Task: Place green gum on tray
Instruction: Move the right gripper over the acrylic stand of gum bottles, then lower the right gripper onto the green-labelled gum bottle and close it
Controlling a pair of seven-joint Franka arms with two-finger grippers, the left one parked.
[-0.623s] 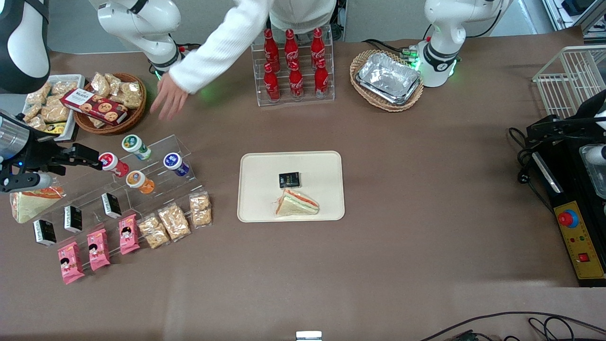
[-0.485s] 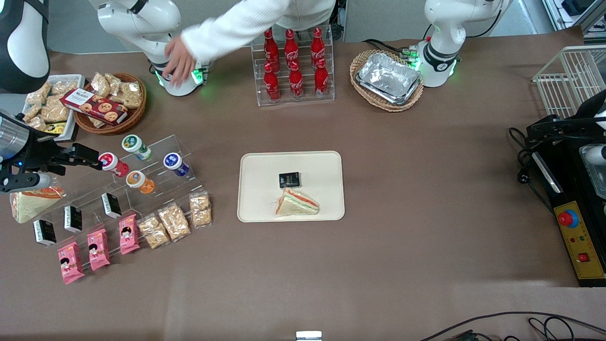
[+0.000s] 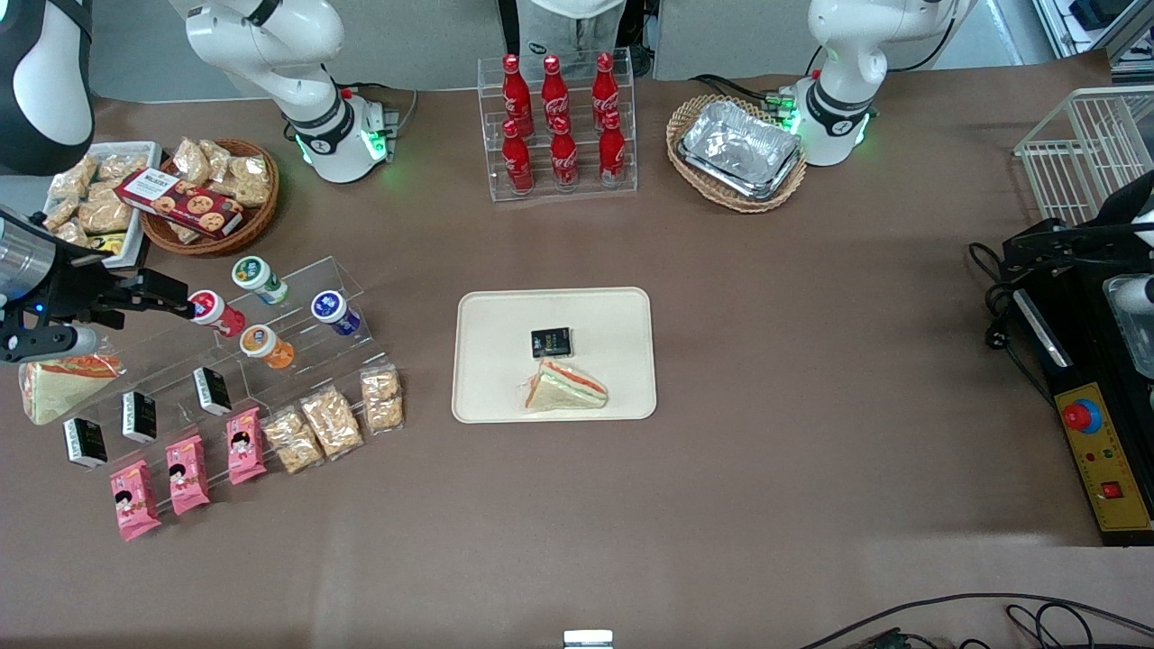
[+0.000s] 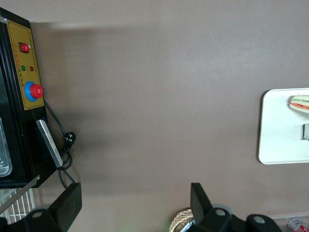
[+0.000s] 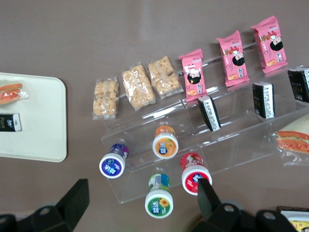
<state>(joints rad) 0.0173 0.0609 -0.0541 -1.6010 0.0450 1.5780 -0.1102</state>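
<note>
The green gum [image 3: 259, 278] lies on the top step of a clear stand [image 3: 297, 351] beside the red-lidded canister [image 3: 214, 312], well apart from the tray [image 3: 622, 315] mid-desk; the end effector [image 3: 185, 305], fingers spread, hovers at the red-lidded canister, holding nothing.

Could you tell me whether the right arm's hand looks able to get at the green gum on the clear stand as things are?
Probably yes. The open hand hangs above the green gum, whose lid is uncovered; the red-lidded canister stands close beside it.
</note>
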